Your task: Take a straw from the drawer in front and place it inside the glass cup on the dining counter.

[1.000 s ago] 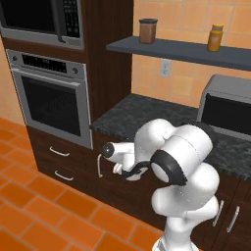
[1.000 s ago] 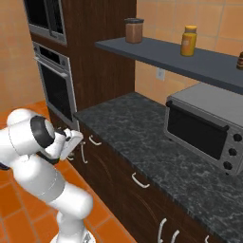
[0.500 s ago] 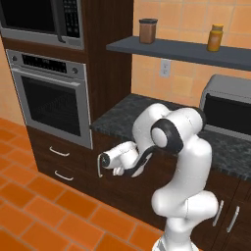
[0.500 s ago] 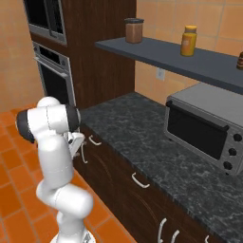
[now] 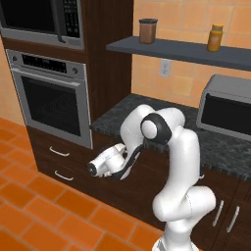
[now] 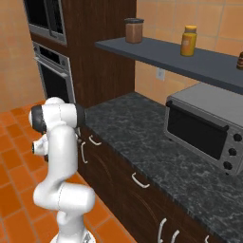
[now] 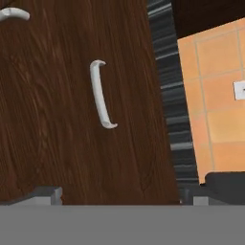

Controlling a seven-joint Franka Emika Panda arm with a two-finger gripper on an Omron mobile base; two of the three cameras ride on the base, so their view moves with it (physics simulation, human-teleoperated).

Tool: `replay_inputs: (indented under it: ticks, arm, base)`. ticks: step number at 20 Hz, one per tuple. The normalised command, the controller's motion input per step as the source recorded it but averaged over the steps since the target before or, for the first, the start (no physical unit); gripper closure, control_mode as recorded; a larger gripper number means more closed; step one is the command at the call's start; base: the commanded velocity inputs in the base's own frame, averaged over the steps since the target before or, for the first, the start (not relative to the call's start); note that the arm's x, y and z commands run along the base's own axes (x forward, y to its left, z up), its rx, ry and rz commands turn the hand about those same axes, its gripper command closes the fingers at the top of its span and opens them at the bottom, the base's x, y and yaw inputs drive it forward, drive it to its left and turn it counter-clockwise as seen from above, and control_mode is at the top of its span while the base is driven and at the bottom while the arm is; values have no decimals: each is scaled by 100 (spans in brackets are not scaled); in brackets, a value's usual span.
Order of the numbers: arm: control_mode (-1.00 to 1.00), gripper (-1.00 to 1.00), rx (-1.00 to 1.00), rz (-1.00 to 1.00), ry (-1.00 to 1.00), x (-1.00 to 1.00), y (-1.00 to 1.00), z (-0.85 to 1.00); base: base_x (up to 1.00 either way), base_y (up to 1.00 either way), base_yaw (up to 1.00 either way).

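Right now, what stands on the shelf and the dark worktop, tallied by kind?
Jars on the shelf: 3 (brown jar, amber jar, dark jar cut by the frame edge)
Toaster oven on the worktop: 1
Total: 4

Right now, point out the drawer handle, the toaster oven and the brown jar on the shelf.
drawer handle (image 7: 100,94), hand view, middle of the silver bar.
toaster oven (image 6: 201,128), right base view, dark glass door.
brown jar (image 5: 147,32), left base view, middle of its body.
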Motion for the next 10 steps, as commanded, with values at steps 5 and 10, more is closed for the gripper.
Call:
replay_inputs:
  ticks: [5,10]
  arm:
    - [-100,-100,-3,0,15,69,0,-7]
    - [-100,-100,0,1,0,23,-33,-38]
  base:
    - [0,0,0]
    - [0,0,0]
